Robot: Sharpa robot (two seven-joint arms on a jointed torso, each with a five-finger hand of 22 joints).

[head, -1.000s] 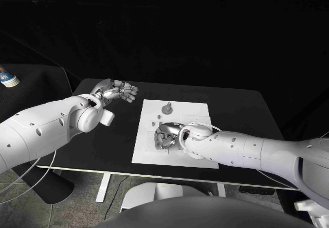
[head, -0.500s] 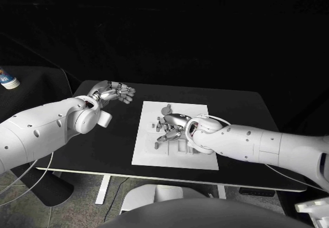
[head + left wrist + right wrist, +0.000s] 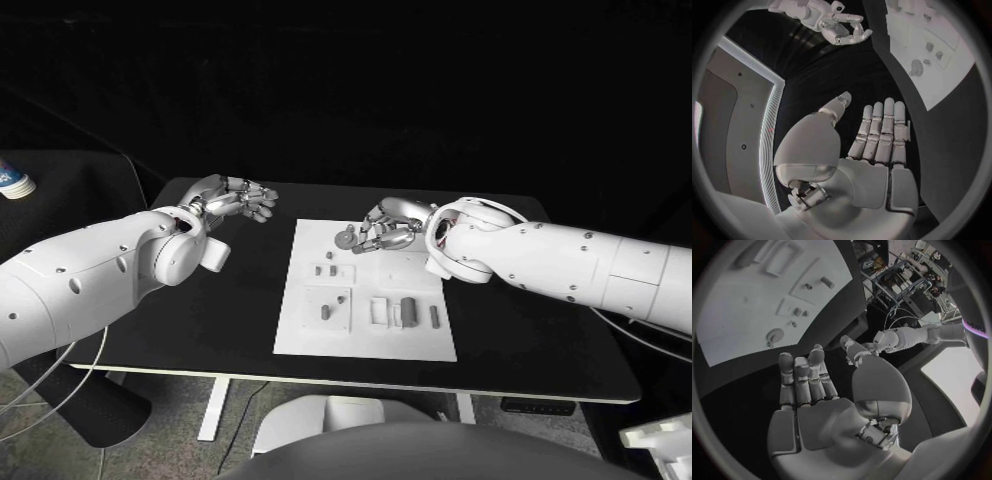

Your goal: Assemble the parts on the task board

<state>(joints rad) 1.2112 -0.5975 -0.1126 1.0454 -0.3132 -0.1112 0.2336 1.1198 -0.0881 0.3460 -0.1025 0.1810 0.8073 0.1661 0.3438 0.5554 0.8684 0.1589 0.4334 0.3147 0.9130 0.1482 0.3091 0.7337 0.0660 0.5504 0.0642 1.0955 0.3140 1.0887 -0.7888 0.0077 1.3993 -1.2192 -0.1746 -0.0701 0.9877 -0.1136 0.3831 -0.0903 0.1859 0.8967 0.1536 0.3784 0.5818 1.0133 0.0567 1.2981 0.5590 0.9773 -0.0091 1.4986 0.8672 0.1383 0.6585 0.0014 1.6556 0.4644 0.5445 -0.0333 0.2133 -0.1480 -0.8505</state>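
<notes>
The black rectangular surface point(image 3: 534, 330) stands on a pale metal leg point(image 3: 219, 395) that shows beneath its near edge. Off the surface's far left corner, on a second dark stand point(image 3: 65, 185) draped in black cloth, sits a stack of upturned blue and white paper cups. A thin pale cable point(image 3: 58, 395) hangs in a loop below the surface's left side, in front of a dark round base point(image 3: 87, 405) on the grey floor point(image 3: 173, 440).
</notes>
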